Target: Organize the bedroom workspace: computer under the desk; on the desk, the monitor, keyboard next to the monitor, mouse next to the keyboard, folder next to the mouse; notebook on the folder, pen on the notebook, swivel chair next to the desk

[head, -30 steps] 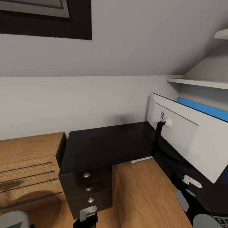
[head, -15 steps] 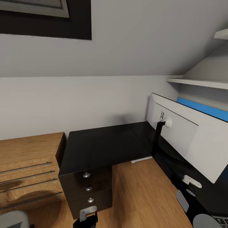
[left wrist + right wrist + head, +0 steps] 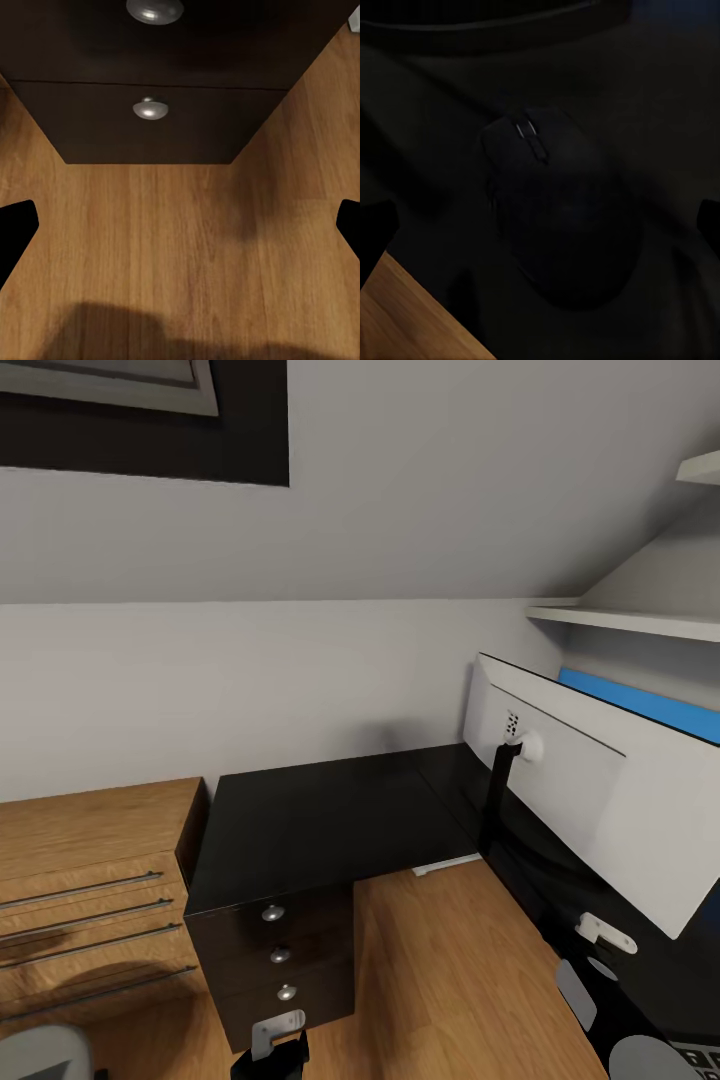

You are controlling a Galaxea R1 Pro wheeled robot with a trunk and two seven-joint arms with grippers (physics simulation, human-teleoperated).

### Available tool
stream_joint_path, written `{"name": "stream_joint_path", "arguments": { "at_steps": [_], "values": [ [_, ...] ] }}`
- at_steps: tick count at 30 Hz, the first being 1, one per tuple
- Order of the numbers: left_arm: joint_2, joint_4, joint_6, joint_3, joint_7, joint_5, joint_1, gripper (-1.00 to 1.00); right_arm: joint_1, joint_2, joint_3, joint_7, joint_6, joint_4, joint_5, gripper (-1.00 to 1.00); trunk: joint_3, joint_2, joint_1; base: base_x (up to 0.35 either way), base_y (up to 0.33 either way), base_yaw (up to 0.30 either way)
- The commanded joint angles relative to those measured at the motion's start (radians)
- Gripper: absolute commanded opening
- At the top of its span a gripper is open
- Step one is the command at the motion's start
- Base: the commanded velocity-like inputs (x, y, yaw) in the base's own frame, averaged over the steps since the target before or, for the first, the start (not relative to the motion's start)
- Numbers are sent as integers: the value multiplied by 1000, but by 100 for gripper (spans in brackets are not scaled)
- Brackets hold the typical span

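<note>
Right pincer (image 3: 540,225) spread wide above black mouse (image 3: 562,210) on glossy bench (image 3: 320,820); left pincer (image 3: 180,225) open over wood floor (image 3: 180,240) by drawer unit (image 3: 150,112).

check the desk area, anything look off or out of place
The monitor stands on the desk with its white back toward the head camera, tilted. A dark mouse lies on the desktop close to its edge. Nothing looks spilled or damaged.

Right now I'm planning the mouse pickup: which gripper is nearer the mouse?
Right. The right gripper hangs directly over the mouse on the desk; the left gripper points at the floor by the drawer unit.
</note>
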Motion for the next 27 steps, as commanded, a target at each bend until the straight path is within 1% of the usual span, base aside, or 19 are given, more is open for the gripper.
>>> {"name": "stream_joint_path", "arguments": {
  "at_steps": [1,19,27],
  "values": [
    [1,0,-7,-7,7,11,-1,100,-1,0,2,-1,-5,1,-11,100,-1,-1,0,0,0,0],
    [1,0,-7,-7,7,10,-1,100,-1,0,1,-1,-5,2,-8,100,-1,-1,0,0,-1,0],
    [1,0,-7,-7,7,10,-1,100,-1,0,1,-1,-5,2,-8,100,-1,-1,0,62,-75,0]
  ]
}}
